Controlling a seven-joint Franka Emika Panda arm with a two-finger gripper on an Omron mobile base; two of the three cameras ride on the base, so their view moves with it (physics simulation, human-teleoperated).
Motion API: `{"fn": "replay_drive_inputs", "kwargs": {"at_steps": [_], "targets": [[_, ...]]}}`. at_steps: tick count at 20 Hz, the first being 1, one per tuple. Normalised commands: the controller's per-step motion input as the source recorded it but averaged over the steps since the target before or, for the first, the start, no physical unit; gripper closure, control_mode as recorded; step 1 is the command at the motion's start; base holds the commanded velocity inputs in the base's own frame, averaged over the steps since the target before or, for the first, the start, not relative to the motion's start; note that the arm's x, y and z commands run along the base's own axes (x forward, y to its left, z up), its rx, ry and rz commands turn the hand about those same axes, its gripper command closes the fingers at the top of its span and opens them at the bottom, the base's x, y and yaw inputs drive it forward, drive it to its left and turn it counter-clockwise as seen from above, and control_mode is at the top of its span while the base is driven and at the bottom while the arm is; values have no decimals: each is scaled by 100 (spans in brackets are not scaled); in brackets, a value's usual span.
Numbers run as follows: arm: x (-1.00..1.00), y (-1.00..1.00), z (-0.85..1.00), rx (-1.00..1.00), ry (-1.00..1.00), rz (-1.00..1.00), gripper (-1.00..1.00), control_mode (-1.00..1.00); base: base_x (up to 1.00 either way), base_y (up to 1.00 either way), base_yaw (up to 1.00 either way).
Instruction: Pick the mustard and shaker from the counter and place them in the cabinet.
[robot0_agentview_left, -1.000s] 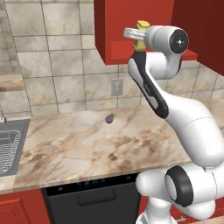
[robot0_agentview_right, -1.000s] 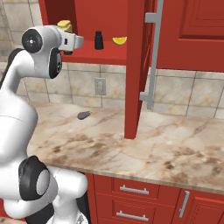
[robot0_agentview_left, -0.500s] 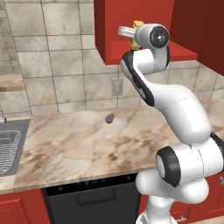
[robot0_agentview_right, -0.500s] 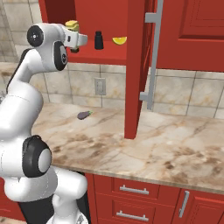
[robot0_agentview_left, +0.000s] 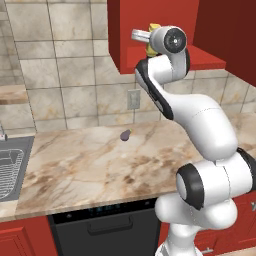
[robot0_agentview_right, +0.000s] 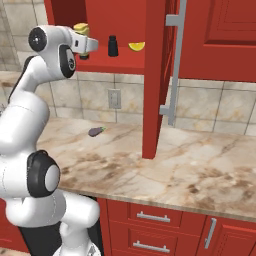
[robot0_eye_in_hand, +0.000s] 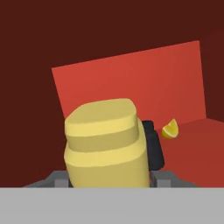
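My gripper (robot0_agentview_right: 84, 46) is shut on the mustard (robot0_agentview_right: 81, 28), a yellow bottle with a narrower cap, and holds it upright at the left end of the red cabinet's shelf niche (robot0_agentview_right: 122, 61). The hand view has the mustard (robot0_eye_in_hand: 105, 144) large between the fingertips (robot0_eye_in_hand: 162, 176). The black shaker (robot0_agentview_right: 113, 46) stands on the shelf just right of the bottle, and in the hand view the shaker (robot0_eye_in_hand: 152, 145) peeks out behind it. From the left base view the gripper (robot0_agentview_left: 149, 41) with the mustard (robot0_agentview_left: 153, 28) sits at the cabinet (robot0_agentview_left: 206, 60) opening. The marble counter (robot0_agentview_left: 90, 160) lies below.
A lemon wedge (robot0_agentview_right: 136, 46) lies on the shelf right of the shaker. The open red cabinet door (robot0_agentview_right: 155, 75) with its long handle (robot0_agentview_right: 173, 65) hangs down toward the counter (robot0_agentview_right: 200, 170). A small purple eggplant (robot0_agentview_left: 125, 134) lies near the wall. A sink (robot0_agentview_left: 10, 167) is at far left.
The arm has swung in toward the cabinet, carrying the mustard closer to the shelf beside the shaker. The grip on the bottle is unchanged.
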Motion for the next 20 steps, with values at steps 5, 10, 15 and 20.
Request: {"fn": "replay_drive_inputs", "kwargs": {"at_steps": [5,10,15,20], "targets": [[13,-6,-17,-2,1,0,100,-100,0,0,0],[26,-9,-8,0,1,0,100,-100,0,0,0],[49,0,-1,0,4,0,100,-100,0,0,0],[52,0,-3,0,4,0,100,-100,0,0,0]]}}
